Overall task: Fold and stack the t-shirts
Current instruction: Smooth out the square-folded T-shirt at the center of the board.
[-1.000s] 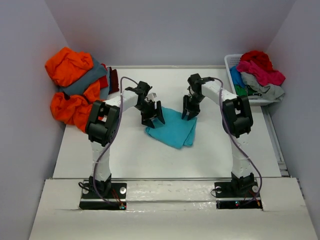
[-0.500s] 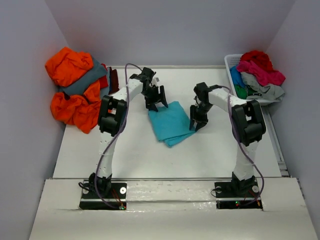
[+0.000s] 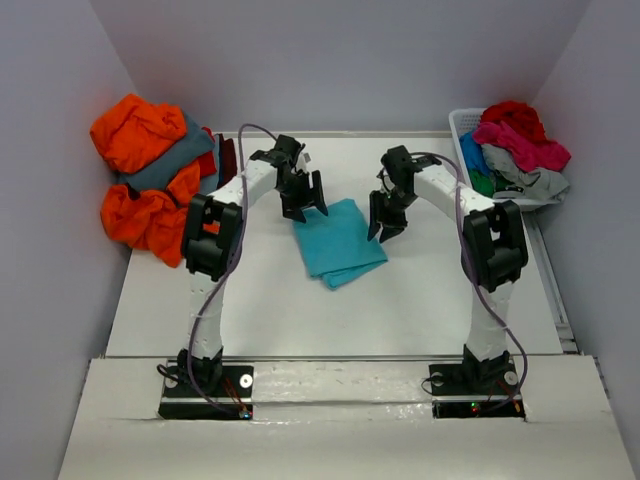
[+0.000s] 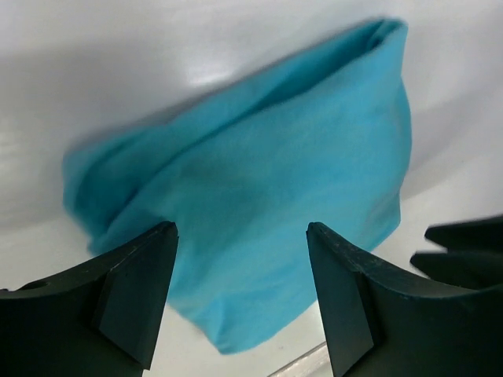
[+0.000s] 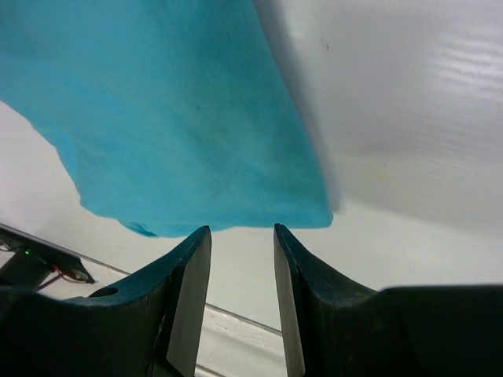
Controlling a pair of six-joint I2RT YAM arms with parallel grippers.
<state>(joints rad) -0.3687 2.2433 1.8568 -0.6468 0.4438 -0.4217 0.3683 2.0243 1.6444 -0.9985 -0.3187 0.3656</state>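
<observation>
- Turquoise t-shirt point(image 3: 338, 243) lies folded into a compact, roughly rectangular pad at mid-table point(image 3: 250, 300), between the two arms.
- Left gripper point(image 3: 303, 208) sits at the pad's far-left corner, pointing down.
- In the left wrist view, the left gripper point(image 4: 240, 236) has its fingers point(image 4: 134, 298) spread wide. Nothing is between them, and the turquoise cloth point(image 4: 259, 196) lies beyond the tips. Cannot tell whether the tips touch the cloth.
- Right gripper point(image 3: 385, 225) is at the pad's right edge, also pointing down.
- In the right wrist view, the right gripper point(image 5: 241, 236) has its fingers point(image 5: 181, 306) parted by a narrower gap, which is empty. The shirt's corner point(image 5: 181, 133) is just past the tips.
- The folded edge looks doubled along the near side of the pad, with layers slightly offset.
- A loose heap sits against the left wall: orange shirts point(image 3: 135, 130), with a slate grey shirt point(image 3: 165, 168) sandwiched among them and a maroon shirt point(image 3: 228, 158) at the heap's right edge.
- White slatted basket point(image 3: 462, 125) stands at the far right of the table, overfull.
- In the basket, a red shirt point(image 3: 515, 115) is on top, with a pink shirt point(image 3: 520, 145) under it, a light grey shirt point(image 3: 530, 180) hanging at the front and a green shirt point(image 3: 482, 183) low on the left.
</observation>
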